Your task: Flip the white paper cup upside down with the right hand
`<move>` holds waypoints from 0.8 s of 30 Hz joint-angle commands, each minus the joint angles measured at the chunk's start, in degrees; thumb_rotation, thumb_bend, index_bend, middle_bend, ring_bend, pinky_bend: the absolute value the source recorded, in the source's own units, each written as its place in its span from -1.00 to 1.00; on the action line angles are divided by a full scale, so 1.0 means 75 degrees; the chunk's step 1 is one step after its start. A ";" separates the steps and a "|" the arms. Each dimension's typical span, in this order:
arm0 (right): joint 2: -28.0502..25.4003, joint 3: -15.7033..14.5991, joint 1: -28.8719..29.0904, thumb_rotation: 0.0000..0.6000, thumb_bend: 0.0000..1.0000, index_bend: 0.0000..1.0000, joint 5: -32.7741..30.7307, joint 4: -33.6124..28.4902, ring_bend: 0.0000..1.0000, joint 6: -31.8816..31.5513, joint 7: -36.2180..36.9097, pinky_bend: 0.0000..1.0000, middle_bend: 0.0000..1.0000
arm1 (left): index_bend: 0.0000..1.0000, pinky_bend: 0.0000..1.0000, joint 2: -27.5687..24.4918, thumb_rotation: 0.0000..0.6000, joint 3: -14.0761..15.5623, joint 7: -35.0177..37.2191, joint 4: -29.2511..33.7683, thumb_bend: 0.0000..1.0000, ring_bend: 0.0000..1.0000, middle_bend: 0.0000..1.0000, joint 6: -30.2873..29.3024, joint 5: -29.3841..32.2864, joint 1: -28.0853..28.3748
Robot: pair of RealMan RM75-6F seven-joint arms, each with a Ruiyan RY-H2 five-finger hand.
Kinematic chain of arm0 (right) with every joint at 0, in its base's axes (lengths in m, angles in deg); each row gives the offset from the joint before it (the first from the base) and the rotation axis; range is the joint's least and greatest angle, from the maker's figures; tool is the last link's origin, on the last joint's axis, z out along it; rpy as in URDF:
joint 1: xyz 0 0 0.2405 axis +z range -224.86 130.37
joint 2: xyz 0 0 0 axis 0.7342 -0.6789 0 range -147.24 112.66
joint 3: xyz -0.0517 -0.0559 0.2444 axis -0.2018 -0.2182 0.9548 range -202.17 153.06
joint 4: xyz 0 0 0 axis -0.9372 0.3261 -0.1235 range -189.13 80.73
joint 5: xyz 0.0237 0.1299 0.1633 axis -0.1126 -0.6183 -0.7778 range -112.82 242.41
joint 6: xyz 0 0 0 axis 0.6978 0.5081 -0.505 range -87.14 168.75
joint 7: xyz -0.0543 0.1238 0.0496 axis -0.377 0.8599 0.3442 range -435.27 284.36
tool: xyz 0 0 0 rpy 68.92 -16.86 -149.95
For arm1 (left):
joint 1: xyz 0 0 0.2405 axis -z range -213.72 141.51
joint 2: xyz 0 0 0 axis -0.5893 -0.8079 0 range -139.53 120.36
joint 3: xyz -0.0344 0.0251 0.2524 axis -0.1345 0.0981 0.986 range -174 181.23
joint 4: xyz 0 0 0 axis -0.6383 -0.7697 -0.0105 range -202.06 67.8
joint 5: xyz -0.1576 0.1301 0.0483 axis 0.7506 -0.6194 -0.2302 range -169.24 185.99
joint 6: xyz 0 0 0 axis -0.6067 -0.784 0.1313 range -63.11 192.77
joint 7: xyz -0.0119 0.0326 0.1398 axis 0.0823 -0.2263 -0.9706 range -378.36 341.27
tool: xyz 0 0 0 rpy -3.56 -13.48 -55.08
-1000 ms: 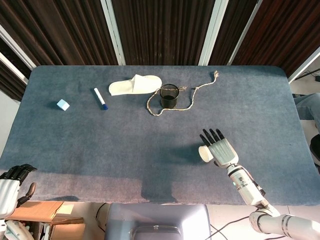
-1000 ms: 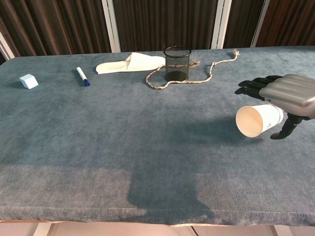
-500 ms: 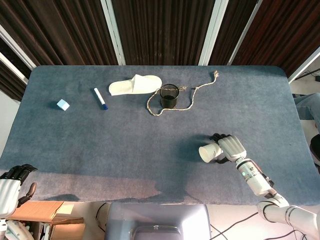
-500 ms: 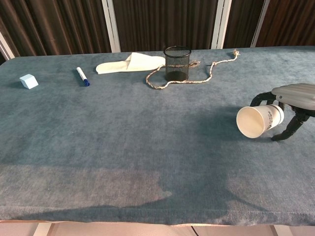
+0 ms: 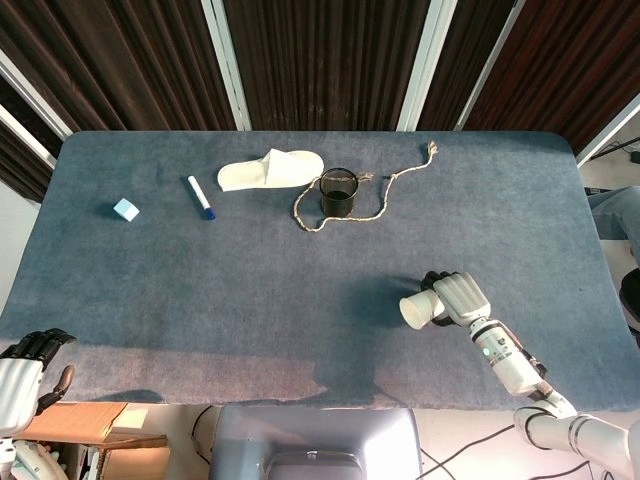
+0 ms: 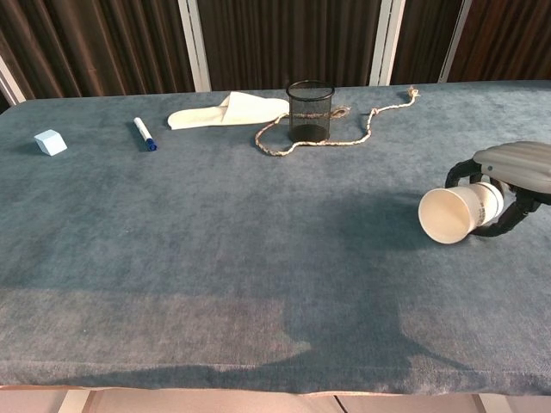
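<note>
The white paper cup (image 5: 418, 309) (image 6: 458, 212) lies on its side near the table's front right, its open mouth facing left. My right hand (image 5: 459, 297) (image 6: 515, 172) is wrapped around its closed end, fingers over the top and thumb curled underneath, holding it. In the chest view the cup seems to be just above the cloth. My left hand (image 5: 27, 362) hangs off the front left corner of the table, fingers curled, with nothing seen in it; only the head view shows it.
At the back middle stand a black mesh pen cup (image 5: 339, 193) with a rope (image 5: 385, 190) looped around it and a white slipper (image 5: 271, 170). A blue-capped marker (image 5: 201, 197) and a pale blue cube (image 5: 126, 209) lie back left. The blue tablecloth (image 5: 250, 290) covers the table.
My right hand went from spread flat over the cup to fingers and thumb closed around it. The cup has shifted slightly toward the right. The left hand stayed still.
</note>
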 commanded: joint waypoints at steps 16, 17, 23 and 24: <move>-0.0505 -0.0123 -0.0001 1.00 0.51 0.39 0.2155 -0.0713 0.00 -0.2500 -0.6237 0.31 -0.08 | -0.25 0.07 -0.0013 1.00 0.0000 0.0003 0.0033 -0.24 -0.38 -0.37 -0.0018 0.0011 -0.0017; -0.0548 -0.0200 0.0086 1.00 0.51 0.39 0.2418 -0.0667 0.00 -0.2467 -0.6787 0.31 -0.08 | -0.25 0.07 -0.0012 1.00 -0.0001 -0.0003 0.0036 -0.25 -0.38 -0.37 -0.0018 0.0013 -0.0017; -0.0740 -0.0398 0.0405 1.00 0.51 0.39 0.3052 -0.0633 0.00 -0.1878 -0.8631 0.31 -0.08 | -0.25 0.07 -0.0019 1.00 0.0001 -0.0018 0.0055 -0.25 -0.38 -0.37 0.0002 0.0036 -0.0020; -0.0755 -0.0374 0.0432 1.00 0.51 0.39 0.3028 -0.0668 0.00 -0.1708 -0.8983 0.31 -0.08 | -0.25 0.07 -0.0021 1.00 0.0003 -0.0019 0.0057 -0.25 -0.38 -0.37 -0.0002 0.0026 -0.0020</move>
